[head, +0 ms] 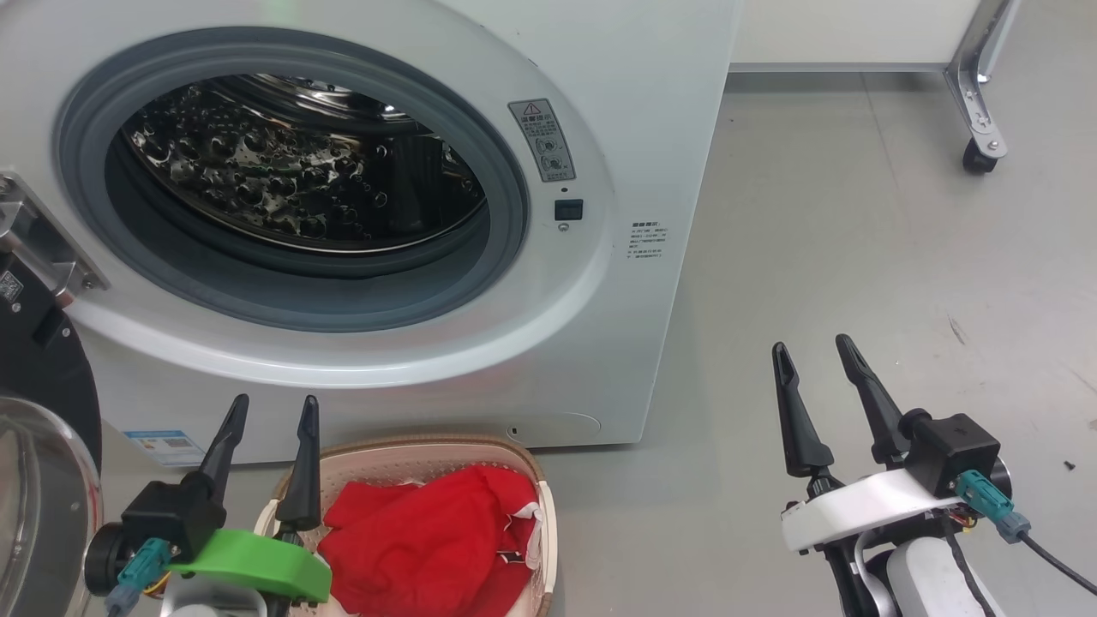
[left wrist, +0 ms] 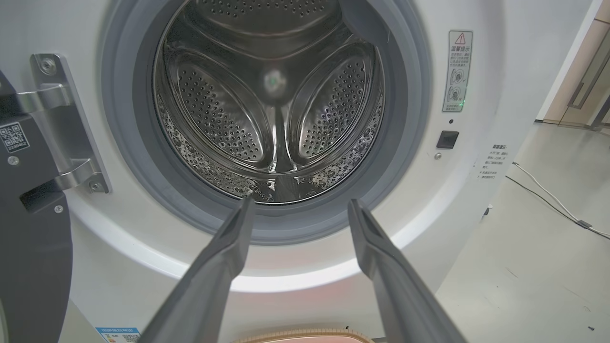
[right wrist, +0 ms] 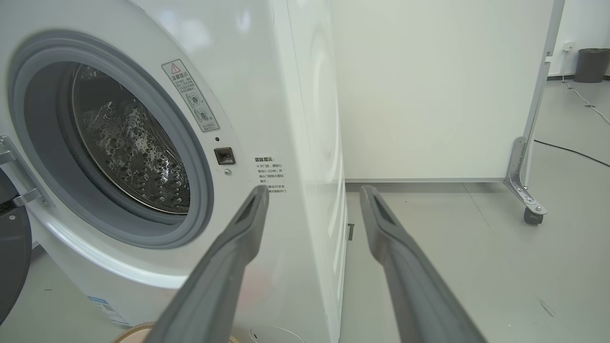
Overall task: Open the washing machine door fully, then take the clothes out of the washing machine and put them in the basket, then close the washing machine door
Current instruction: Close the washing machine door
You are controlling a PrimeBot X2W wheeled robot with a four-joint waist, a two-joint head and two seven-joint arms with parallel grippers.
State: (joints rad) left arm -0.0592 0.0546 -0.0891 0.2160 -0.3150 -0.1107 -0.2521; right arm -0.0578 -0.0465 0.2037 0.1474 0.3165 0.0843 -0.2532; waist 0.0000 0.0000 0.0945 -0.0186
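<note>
Your left claw (head: 276, 400) is closest, low on the left, fingers apart and holding nothing. Over on the right, your right claw (head: 811, 343) is spread wide too, also with nothing in it, poised above bare floor (head: 857, 257).

Just behind the left claw sits the basket (head: 549, 514), and the clothes (head: 428, 531) are in it, a red heap with a bit of white trim at the right side. The left claw's inner finger crosses the basket's left rim in the head view.

At the far left edge you've got the door (head: 43, 377) swung open on its hinge, black rim up, glass bowl below.

Behind the basket stands the washer (head: 651, 128), mouth wide open, grey ring (head: 506, 197) around the drum (head: 291, 180), perforated steel shining. Your left wrist view looks straight into that drum (left wrist: 271, 109) between its spread fingers (left wrist: 228, 247). Your right wrist view lines up on the washer's front right corner (right wrist: 305, 95).

Beyond, on the right, a caster (head: 977, 154) rests on the floor under a white panel.
</note>
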